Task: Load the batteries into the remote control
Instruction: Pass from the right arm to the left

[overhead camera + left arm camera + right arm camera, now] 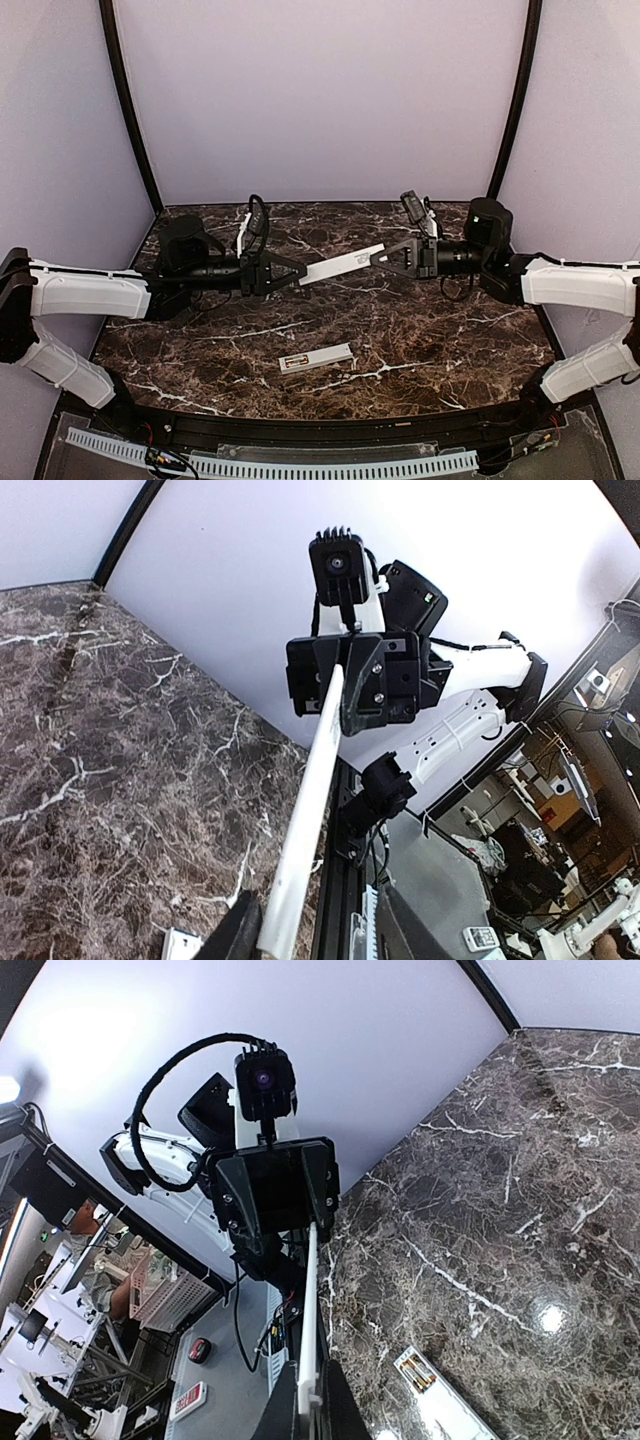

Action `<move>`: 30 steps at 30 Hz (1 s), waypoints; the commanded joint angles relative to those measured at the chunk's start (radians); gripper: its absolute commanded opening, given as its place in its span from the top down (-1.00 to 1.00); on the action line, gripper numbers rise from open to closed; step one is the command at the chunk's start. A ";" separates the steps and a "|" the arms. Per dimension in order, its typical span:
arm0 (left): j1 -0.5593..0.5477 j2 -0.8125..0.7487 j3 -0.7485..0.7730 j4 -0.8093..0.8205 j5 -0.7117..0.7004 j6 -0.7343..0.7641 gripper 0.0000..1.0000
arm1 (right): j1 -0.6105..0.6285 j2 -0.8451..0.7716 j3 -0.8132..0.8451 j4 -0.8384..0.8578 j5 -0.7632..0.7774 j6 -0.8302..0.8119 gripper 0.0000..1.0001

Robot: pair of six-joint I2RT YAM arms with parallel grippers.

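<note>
The white remote control [325, 356] lies flat on the marble near the front centre. The dark-and-gold batteries [294, 362] sit in the open bay at its left end, and they show in the right wrist view too as batteries [418, 1371] in the remote control [451, 1406]. Above the table a thin white cover strip [340, 266] hangs tilted between both arms. My right gripper [378, 256] is shut on the strip's right end; its fingers pinch the strip [309, 1290]. My left gripper [298, 272] is open around the left end, with a gap beside the strip [310, 800].
The dark marble table [450, 340] is walled by pale panels at the back and sides. A black rail with a white cable chain [300, 465] runs along the near edge. One corner of the remote [176, 944] shows low in the left wrist view.
</note>
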 commanded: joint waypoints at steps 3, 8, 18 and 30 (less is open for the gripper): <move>0.004 -0.011 -0.003 0.121 -0.016 -0.063 0.48 | -0.003 0.002 -0.032 0.185 0.004 0.093 1.00; 0.005 0.027 -0.012 0.199 0.007 -0.104 0.55 | -0.004 0.009 -0.036 0.203 0.009 0.099 1.00; 0.004 0.035 -0.012 0.219 0.018 -0.135 0.96 | -0.003 0.037 -0.032 0.242 -0.018 0.102 0.99; 0.078 -0.097 -0.207 -0.013 0.013 -0.262 0.99 | 0.000 -0.139 0.062 -0.420 0.227 -0.584 -0.96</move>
